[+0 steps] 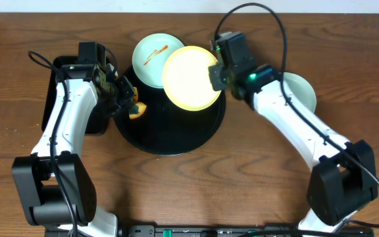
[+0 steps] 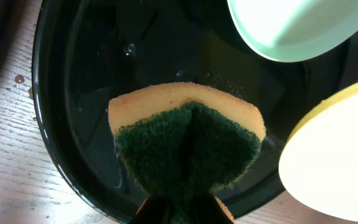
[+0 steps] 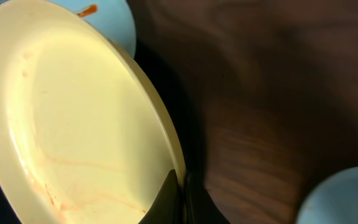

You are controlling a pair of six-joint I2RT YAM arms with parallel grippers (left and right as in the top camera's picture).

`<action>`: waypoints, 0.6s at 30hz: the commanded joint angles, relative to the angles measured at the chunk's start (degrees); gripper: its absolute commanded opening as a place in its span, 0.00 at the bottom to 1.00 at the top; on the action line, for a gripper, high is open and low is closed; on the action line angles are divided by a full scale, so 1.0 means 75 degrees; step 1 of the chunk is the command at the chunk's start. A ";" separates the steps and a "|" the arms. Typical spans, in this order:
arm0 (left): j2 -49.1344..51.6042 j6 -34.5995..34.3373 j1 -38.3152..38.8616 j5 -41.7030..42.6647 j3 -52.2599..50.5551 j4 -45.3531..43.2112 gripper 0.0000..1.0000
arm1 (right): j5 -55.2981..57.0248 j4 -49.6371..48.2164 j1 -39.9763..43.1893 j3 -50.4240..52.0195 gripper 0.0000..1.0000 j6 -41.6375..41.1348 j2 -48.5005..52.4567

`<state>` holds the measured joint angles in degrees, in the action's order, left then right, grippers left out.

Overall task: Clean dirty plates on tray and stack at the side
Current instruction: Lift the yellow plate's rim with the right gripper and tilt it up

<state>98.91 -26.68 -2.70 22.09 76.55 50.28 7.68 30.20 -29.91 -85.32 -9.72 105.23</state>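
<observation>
Overhead, one pale plate sits seemingly done on the bench, right; a streaked plate waits on the tray. Left wrist: my left fingers clamp the sponge. Right wrist: my right fingers pinch the yellow plate, faintly smeared.

White-shelled arms carry black joints, bases and looping cables; left pincer and right pincer are black.

The brown wooden table carries a large round black tray, a rectangular black tray (just left of it) and one pale blue-green plate off to the right.
</observation>
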 commanded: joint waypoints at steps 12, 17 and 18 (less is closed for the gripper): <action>0.0041 0.0152 -0.0032 -0.0102 0.0079 -0.0003 0.08 | 0.3701 -0.0055 -0.1478 -0.0023 0.01 0.0428 -0.0289; 0.0041 0.0152 -0.0032 -0.0102 0.0079 -0.0003 0.08 | 0.3806 -0.0058 -0.1524 -0.0023 0.01 0.0481 -0.0289; 0.0041 0.0152 -0.0032 -0.0102 0.0079 -0.0003 0.08 | 0.3861 -0.0058 -0.1524 -0.0023 0.01 0.0481 -0.0289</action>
<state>98.91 -26.68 -2.70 22.06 76.55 50.28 33.06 30.02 -41.01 -85.32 -6.72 104.88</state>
